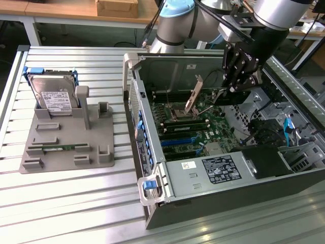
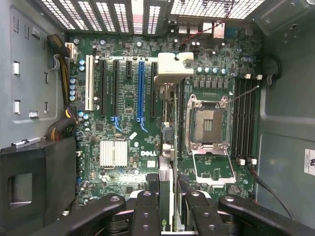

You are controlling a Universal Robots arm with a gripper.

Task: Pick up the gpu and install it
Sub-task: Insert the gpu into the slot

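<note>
My gripper (image 1: 237,84) hangs over the open computer case (image 1: 152,168), shut on the gpu (image 1: 232,97). The gpu is a slim black card held on edge above the motherboard (image 1: 203,127), apart from it. In the wrist view the gpu (image 2: 167,147) shows edge-on between my black fingers (image 2: 145,211), with its silver bracket (image 2: 172,66) at the far end. My gripper (image 2: 167,209) holds it over the strip between the long blue slot (image 2: 141,88) and the open processor socket (image 2: 206,123).
A grey holder stand (image 1: 66,137) lies on the slatted table at the exterior view's left, with a silver hard drive (image 1: 53,96) upright in it and a green memory stick (image 1: 61,148). The case's walls, power supply (image 1: 218,170) and cables ring the motherboard.
</note>
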